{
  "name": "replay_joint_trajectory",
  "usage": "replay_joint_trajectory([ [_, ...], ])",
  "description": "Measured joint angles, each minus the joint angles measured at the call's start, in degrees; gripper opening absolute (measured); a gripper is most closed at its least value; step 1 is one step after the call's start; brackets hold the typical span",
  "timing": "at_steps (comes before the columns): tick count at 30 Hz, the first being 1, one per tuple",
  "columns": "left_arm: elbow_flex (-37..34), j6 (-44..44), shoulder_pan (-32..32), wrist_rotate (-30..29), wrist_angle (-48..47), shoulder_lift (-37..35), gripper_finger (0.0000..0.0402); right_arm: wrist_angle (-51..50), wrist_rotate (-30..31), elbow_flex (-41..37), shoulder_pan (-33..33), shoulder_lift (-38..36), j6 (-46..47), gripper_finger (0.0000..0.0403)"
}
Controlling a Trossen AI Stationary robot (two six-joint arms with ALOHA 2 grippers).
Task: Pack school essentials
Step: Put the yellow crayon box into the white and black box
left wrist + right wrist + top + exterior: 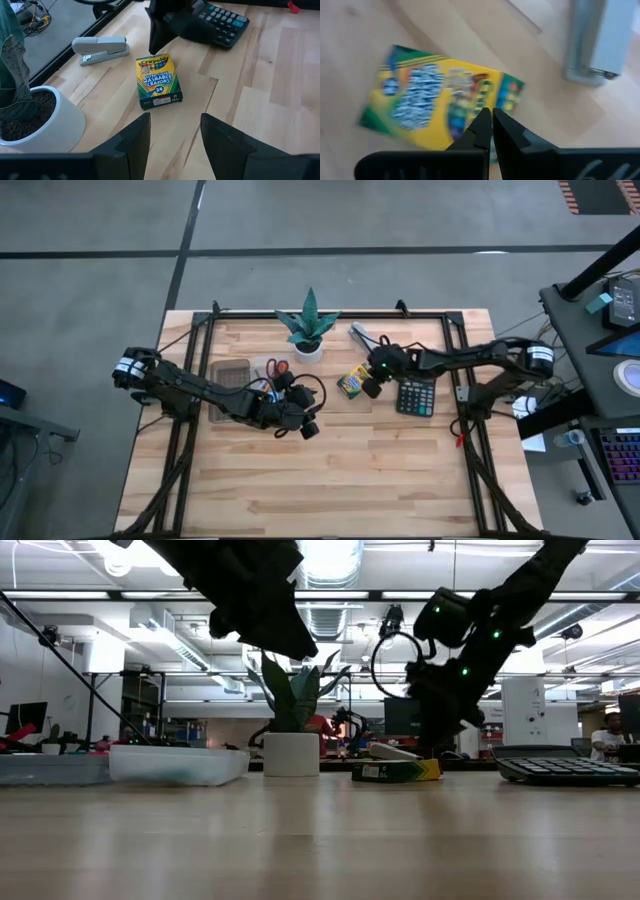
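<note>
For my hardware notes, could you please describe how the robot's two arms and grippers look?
Both arms are dark, jointed and slim, with white bands near their bases and black cables looped alongside. The left gripper has broad dark fingers; the right gripper has narrow tapered black fingers, with green lights at its wrist.

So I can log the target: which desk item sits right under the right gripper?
The crayon box, under the shut right gripper; stapler and calculator lie off to its sides.

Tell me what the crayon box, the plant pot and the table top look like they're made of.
Crayon box: printed cardboard by its folded edges, slightly glossy. Plant pot: smooth matte white, probably ceramic or plastic. Table top: light wood in jointed strips with visible grain, satin finish.
</note>
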Motion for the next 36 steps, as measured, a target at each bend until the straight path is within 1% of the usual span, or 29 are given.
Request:
replay_joint_trajectory([
  [4, 0.0, 0.0, 0.0, 0.0, 0.0, 0.0, 0.0156, 0.7, 2.8, 0.0, -1.4, 2.9, 0.0, 0.0009],
  [10, 0.0, 0.0, 0.0, 0.0, 0.0, 0.0, 0.0156, 0.9, 2.5, 0.3, -1.9, 5.0, -1.5, 0.0009],
  [12, 0.0, 0.0, 0.0, 0.0, 0.0, 0.0, 0.0156, 0.9, -0.6, 0.9, -1.9, 5.2, -3.1, 0.0009],
  [15, 0.0, 0.0, 0.0, 0.0, 0.0, 0.0, 0.0156, 1.2, -7.9, 1.5, -0.8, 5.2, -5.4, 0.0009],
  [18, 0.0, -0.1, 0.0, 0.0, 0.1, 0.0, 0.0156, 1.1, -9.0, 1.8, 0.5, 5.0, -6.4, 0.0009],
  [24, -0.1, -1.3, 0.0, 0.1, 0.9, 0.8, 0.0156, 0.8, -8.7, 2.0, 0.8, 3.1, -7.0, 0.0009],
  [30, -0.1, -1.0, 0.3, 0.1, 5.7, 4.3, 0.0156, 0.5, -8.5, 1.4, 1.2, -1.3, -8.5, 0.0009],
  [36, 0.4, 4.4, 0.7, 0.1, 11.3, 9.3, 0.0156, 0.4, -8.8, -0.4, 2.2, -5.7, -9.5, 0.0009],
])
